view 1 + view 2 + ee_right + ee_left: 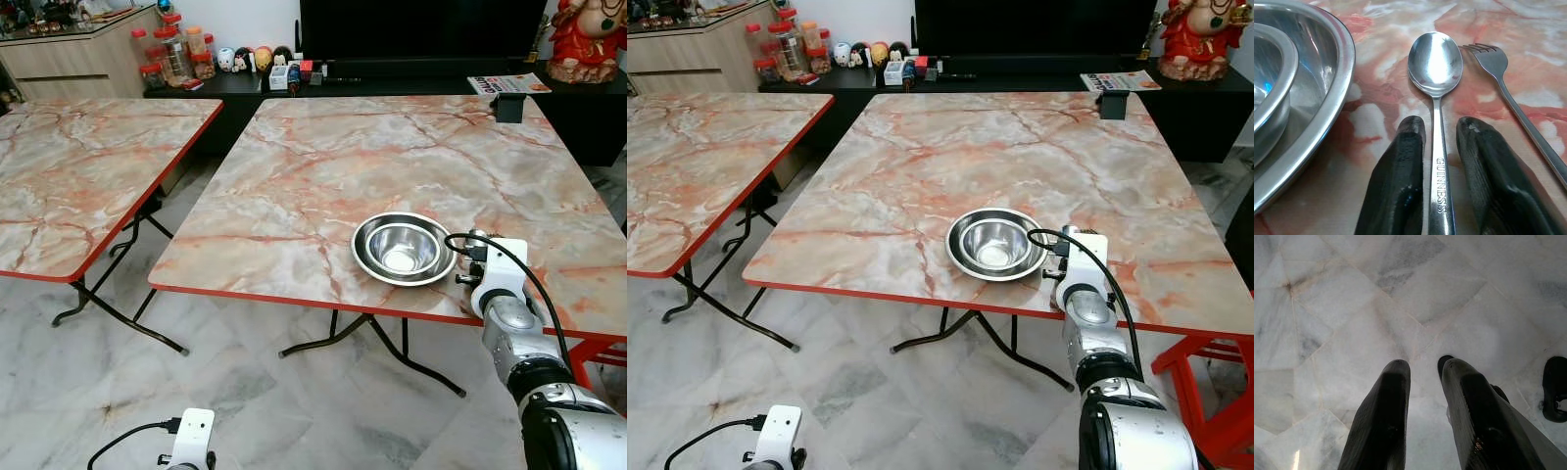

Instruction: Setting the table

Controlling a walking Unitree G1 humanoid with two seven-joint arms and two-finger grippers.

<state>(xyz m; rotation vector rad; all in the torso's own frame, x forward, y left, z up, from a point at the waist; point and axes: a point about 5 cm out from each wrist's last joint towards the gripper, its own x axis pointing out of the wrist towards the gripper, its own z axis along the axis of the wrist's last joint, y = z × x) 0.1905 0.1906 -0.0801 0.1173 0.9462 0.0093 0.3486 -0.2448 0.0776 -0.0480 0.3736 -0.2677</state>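
A steel bowl [402, 250] sits inside a shallow steel plate [364, 257] near the front edge of the marble-patterned table [323, 166]. My right gripper [1441, 125] rests low on the table just right of the plate. It is open, with a steel spoon [1435, 58] lying flat on the table between its fingers [1408, 161]. A narrow gap shows on each side of the handle. A fork [1498, 68] lies at an angle to the spoon, on its far side from the plate. My left gripper [1422, 363] hangs idle over the floor, open with nothing in it.
A second marble-patterned table [78, 166] stands to the left, with a strip of tiled floor between the two. A small black box [509, 106] sits at the far right of the main table. A dark cabinet with jars [176, 54] is behind. A red frame [1205, 372] stands at the right.
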